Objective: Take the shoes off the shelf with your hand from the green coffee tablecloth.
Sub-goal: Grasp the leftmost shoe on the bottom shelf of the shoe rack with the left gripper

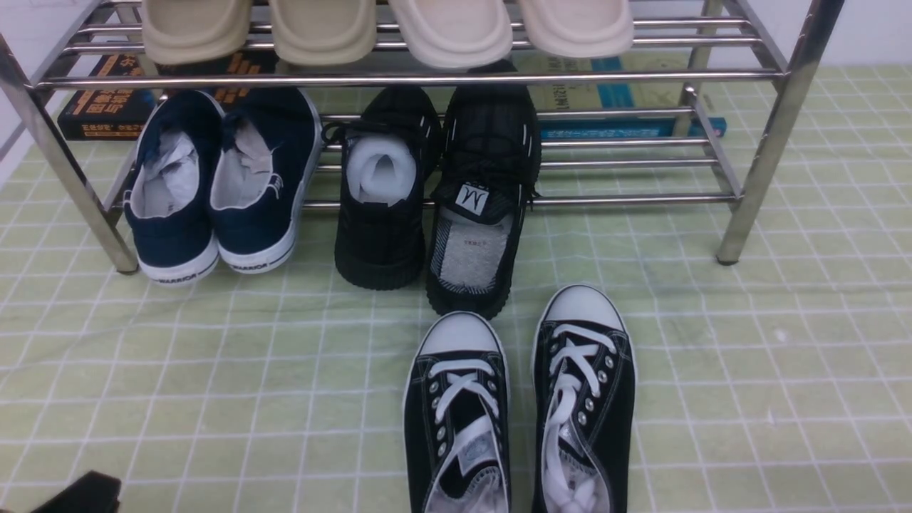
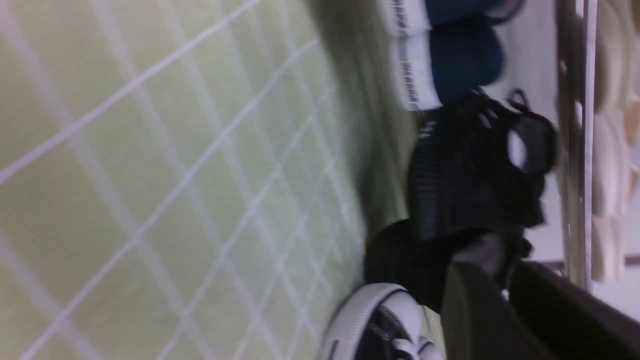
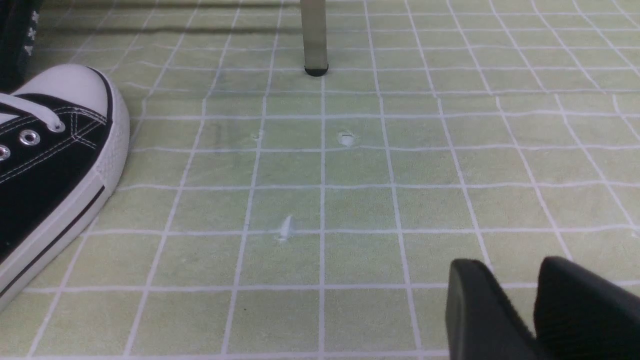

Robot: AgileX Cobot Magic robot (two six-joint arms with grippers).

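1. The navy sneakers (image 1: 260,185) are set on the lower tier of the steel rack (image 1: 766,149), well ahead of the left pincer (image 2: 492,300), whose fingers are seen close together, nothing gripped.
2. The right pincer (image 3: 505,285) is held slightly parted, empty.
3. Black mesh shoes (image 1: 427,192) are lined up beside them; black-and-white canvas sneakers are on the green cloth (image 1: 214,370) in front.

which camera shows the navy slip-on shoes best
The front view: both navy slip-on shoes appear whole enough to see openings, stuffing and white soles. The left wrist view catches only their heel ends, blurred and cut by the picture's edge. The right wrist view shows neither.
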